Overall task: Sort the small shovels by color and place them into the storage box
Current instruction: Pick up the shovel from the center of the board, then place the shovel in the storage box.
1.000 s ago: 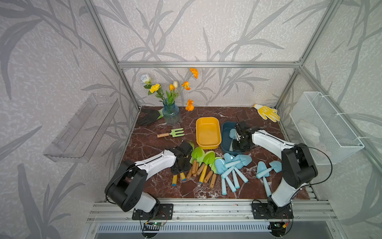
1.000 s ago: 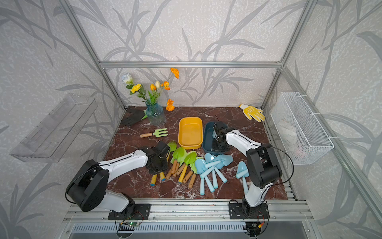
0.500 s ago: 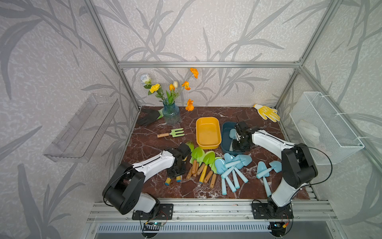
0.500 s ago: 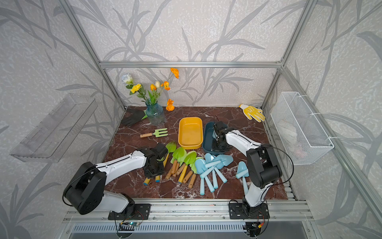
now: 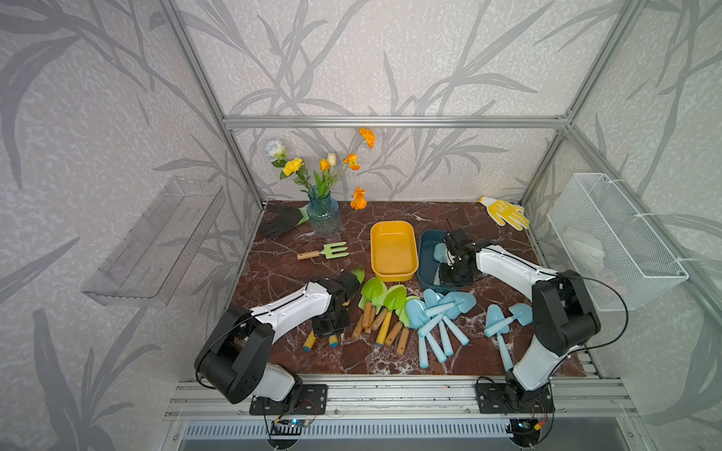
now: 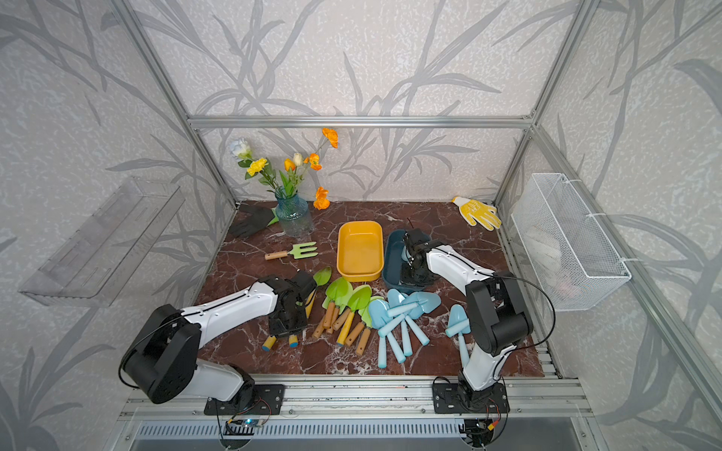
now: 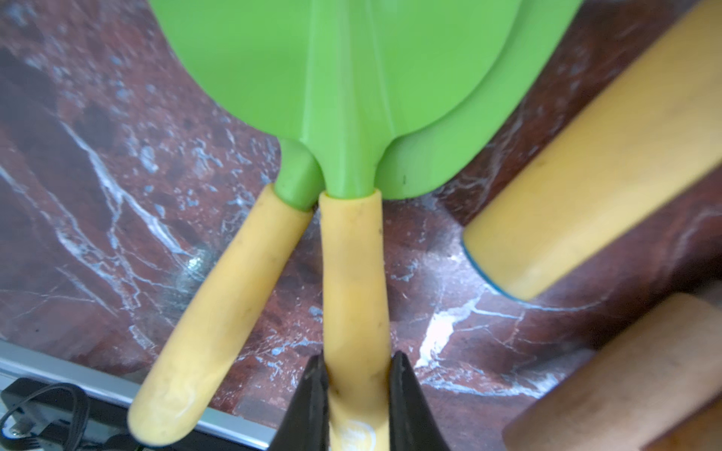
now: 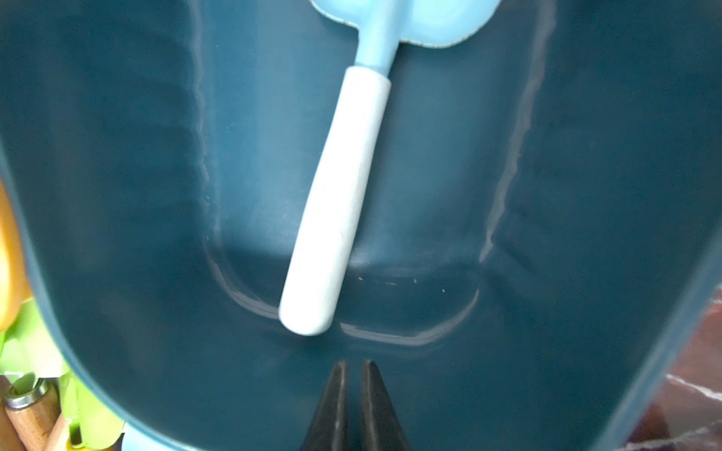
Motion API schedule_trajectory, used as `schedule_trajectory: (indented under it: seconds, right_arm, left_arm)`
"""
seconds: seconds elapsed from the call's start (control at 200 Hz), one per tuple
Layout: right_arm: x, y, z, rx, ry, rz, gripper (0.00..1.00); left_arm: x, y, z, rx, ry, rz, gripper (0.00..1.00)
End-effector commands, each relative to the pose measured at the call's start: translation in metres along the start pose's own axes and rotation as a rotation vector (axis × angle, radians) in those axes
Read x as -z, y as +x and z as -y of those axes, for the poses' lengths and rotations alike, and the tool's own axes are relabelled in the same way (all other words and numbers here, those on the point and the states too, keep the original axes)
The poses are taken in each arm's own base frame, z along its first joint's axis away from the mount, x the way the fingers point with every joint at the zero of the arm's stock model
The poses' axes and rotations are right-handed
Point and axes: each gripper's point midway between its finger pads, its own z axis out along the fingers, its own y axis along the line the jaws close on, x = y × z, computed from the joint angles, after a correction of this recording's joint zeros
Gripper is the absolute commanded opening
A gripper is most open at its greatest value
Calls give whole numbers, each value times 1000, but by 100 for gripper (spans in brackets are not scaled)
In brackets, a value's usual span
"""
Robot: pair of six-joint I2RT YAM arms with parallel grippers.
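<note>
Marble top (image 5: 281,273): L arm (image 5: 289,308) low, L tool (image 7: 355,363) tight on yellow-handled shovel (image 7: 353,273); R tool (image 8: 353,367) closed over blue box (image 8: 117,195).

Red-brown marble tabletop (image 5: 281,273), lower centre in both top views. Along its rear edge lie a black glove (image 5: 282,224), a blue glass vase of flowers (image 5: 323,216) and a yellow glove (image 5: 506,213). At mid-table a green hand fork (image 5: 326,252) lies left of a yellow box (image 5: 392,250) and a dark blue box (image 5: 426,254), side by side. At the front, lime-green shovels (image 5: 385,308) fan out beside light blue shovels (image 5: 437,316), with a separate light blue pair (image 5: 502,320) further right.
</note>
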Motion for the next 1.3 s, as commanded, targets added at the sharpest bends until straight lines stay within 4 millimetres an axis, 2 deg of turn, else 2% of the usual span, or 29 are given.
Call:
schedule_trajectory:
  seconds: [0.0,0.02,0.15,0.24,0.38,0.6,0.72,0.86,1.13,1.295]
  right_arm:
    - [12,0,-6,5,-16,-3,12]
    - [23,-3,-9,7,-32,25,12]
    - [47,-12,-14,8,-57,87,12]
    - [66,-16,-15,10,-62,134,12]
    - [94,-19,-7,6,-33,214,12]
    - [114,-3,9,-12,3,243,13]
    - [117,10,20,-31,14,250,13]
    - [121,21,31,-54,20,277,13]
    - [121,36,43,-65,39,276,13]
    - [109,46,48,-89,46,242,14]
  left_arm:
    - [29,-17,4,-29,13,69,0]
    - [32,-18,4,-35,13,78,0]
    - [66,-37,15,-75,52,157,0]
    - [88,-50,37,-137,121,190,0]
    - [118,-73,88,-215,261,220,0]
    - [133,-111,183,-366,358,240,0]
    - [117,-127,229,-434,362,209,0]
    - [90,-141,257,-440,357,169,0]
    - [57,-144,273,-406,358,112,0]
    - [50,-141,275,-368,365,85,0]
